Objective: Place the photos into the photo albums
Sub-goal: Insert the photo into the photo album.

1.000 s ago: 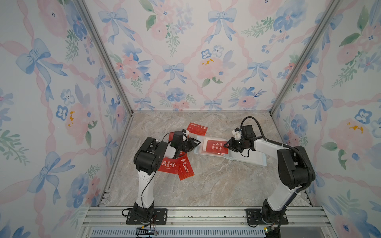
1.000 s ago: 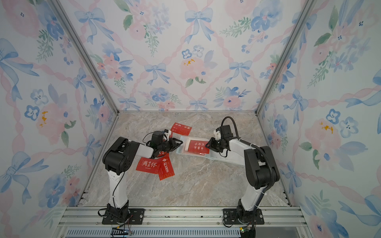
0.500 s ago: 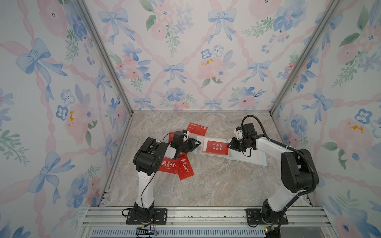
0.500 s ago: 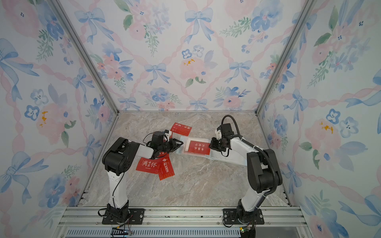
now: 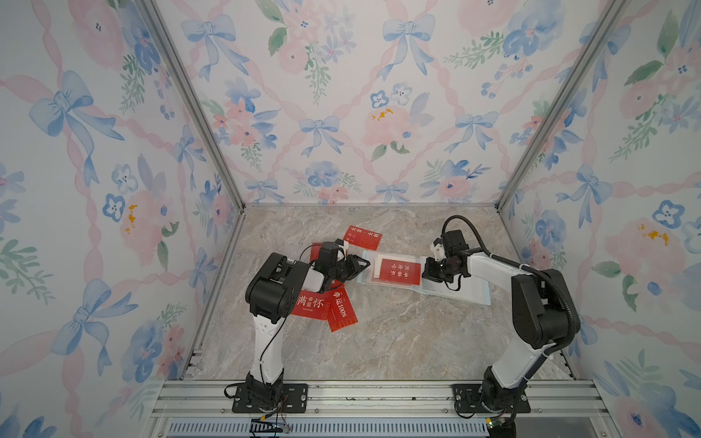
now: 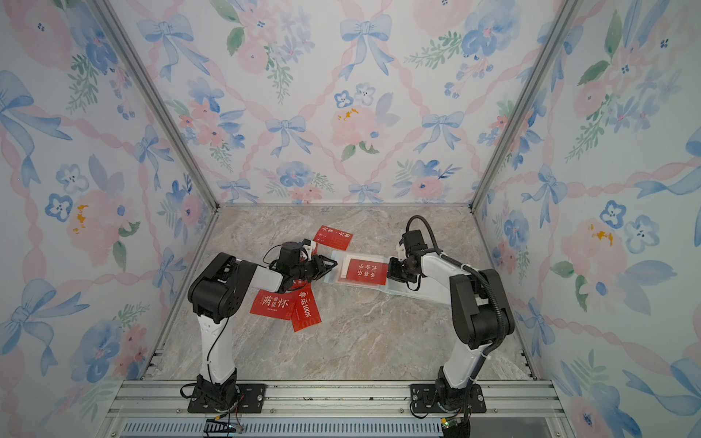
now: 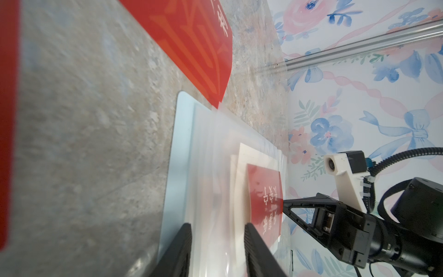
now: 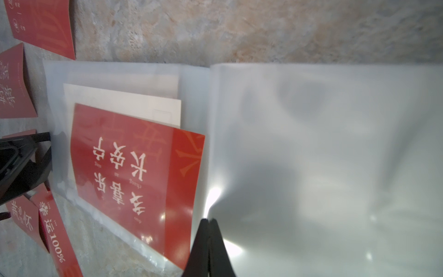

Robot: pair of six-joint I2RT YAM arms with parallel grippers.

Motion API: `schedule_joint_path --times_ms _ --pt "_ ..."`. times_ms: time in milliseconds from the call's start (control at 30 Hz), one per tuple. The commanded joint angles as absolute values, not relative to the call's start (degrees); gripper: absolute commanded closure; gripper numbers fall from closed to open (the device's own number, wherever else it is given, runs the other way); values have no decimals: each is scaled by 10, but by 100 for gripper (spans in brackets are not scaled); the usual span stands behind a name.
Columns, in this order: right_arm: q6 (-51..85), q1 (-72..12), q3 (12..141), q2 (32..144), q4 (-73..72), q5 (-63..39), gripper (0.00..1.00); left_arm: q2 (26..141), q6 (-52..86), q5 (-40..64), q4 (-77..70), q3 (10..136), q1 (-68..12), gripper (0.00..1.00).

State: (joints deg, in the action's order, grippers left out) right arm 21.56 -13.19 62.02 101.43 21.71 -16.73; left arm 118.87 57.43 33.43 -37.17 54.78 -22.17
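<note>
The photo album [image 5: 468, 294] [image 6: 430, 294] lies open on the marble floor, clear sleeve pages [image 8: 311, 144] up. A red photo [image 5: 400, 271] [image 6: 366, 271] [image 8: 134, 163] sits mostly inside the left page's sleeve, over a whitish photo [image 8: 119, 100]. Its spine-side edge sticks out. My right gripper [image 5: 425, 270] [image 6: 391, 270] [image 8: 208, 220] is shut and empty, its tip beside that edge. My left gripper [image 5: 362, 265] [image 6: 330, 265] [image 7: 218, 226] stands open at the album's left edge [image 7: 177, 156], with sleeve pages between its fingers. Whether they pinch the pages I cannot tell.
Loose red photos lie on the floor: one behind the album's left corner [image 5: 362, 237] [image 6: 333, 237], two overlapping in front of the left arm [image 5: 309, 303] [image 5: 343, 309], another partly under the left wrist [image 5: 316, 250]. Floral walls enclose the floor on three sides.
My right gripper's jaws have closed fully beside the red photo's edge. The left arm has stayed still.
</note>
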Motion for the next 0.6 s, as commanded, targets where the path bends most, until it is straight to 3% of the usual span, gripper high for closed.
schedule_joint_path --times_ms 0,567 --pt "209 -148 644 1038 228 -162 95 1178 559 335 -361 539 -225 60" --pt "218 -198 721 1100 241 -164 95 1166 558 336 -361 530 -224 60"
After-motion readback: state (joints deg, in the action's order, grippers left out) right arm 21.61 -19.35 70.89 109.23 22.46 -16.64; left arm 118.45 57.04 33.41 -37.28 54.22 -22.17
